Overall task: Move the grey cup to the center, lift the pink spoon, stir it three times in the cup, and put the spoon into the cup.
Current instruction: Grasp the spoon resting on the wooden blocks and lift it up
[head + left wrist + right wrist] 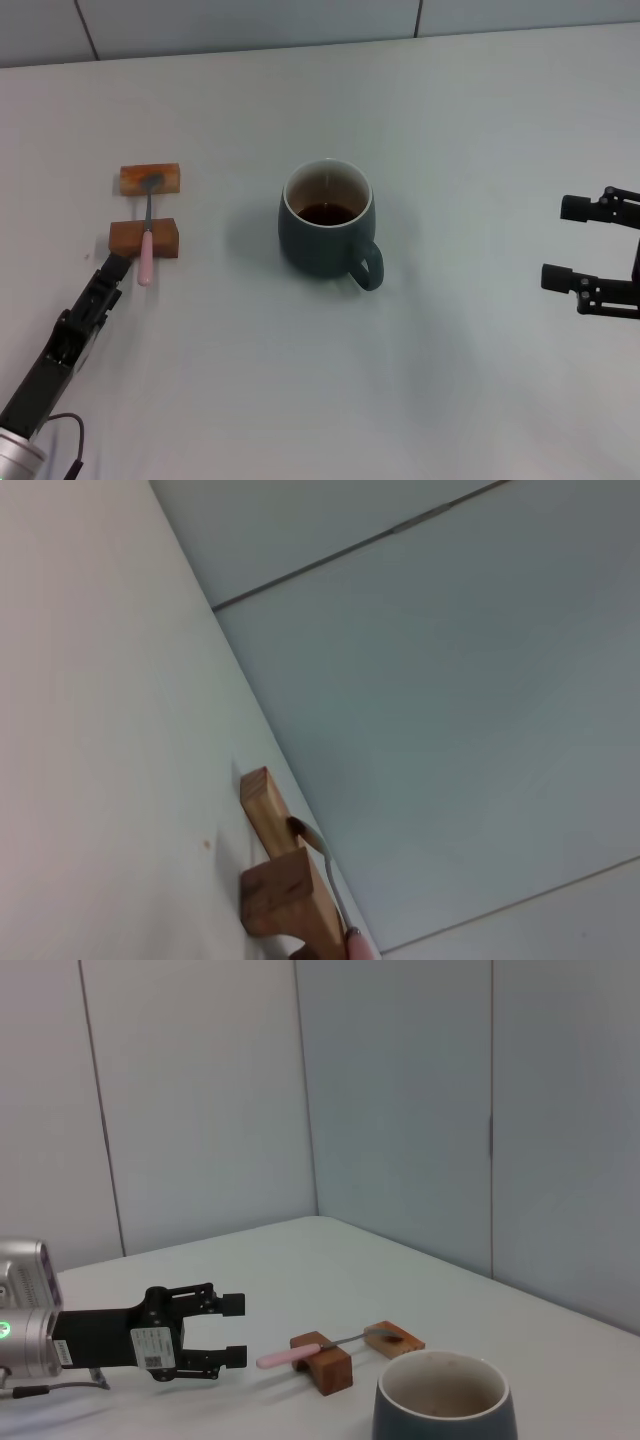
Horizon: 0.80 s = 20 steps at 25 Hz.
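The left gripper [232, 1331] hangs parted just short of the pink spoon [147, 250], bridged across two wooden blocks [146, 238] at nine o'clock. The grey cup [326, 222] sits centred on the worktop [470, 380]. Lifting the spoon comes next, I judge: close on its handle. The right gripper [560, 243] waits, parted, at three o'clock.

Even, soft light (faint shadows)

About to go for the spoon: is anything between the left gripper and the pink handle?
Nothing visible. The left gripper is open, just short of the pink spoon, whose handle end overhangs the near wooden block toward it.
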{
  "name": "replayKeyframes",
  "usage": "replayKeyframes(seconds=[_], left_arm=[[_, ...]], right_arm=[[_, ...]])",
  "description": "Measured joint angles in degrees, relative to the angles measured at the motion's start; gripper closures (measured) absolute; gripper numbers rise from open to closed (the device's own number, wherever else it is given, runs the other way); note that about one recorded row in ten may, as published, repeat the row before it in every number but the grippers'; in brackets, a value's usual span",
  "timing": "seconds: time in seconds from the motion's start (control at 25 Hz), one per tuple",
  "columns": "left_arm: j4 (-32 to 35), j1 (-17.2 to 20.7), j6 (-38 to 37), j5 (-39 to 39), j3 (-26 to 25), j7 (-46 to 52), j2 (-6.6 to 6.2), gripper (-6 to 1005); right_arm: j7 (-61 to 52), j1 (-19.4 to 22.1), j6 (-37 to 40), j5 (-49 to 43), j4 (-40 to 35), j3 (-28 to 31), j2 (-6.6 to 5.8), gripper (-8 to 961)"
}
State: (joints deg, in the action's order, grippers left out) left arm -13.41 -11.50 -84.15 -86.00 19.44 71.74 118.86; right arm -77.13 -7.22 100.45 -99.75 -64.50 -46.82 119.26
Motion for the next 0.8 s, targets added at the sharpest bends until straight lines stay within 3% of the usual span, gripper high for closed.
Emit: replayKeyframes(seconds=[0.8], left_arm=[[-0.9,-3.0,3.3,-1.0,0.0,2.5,0.23,240]], right_arm=[[-0.6,0.3,0.1,-1.2,-0.3,0.0,0.09,160]])
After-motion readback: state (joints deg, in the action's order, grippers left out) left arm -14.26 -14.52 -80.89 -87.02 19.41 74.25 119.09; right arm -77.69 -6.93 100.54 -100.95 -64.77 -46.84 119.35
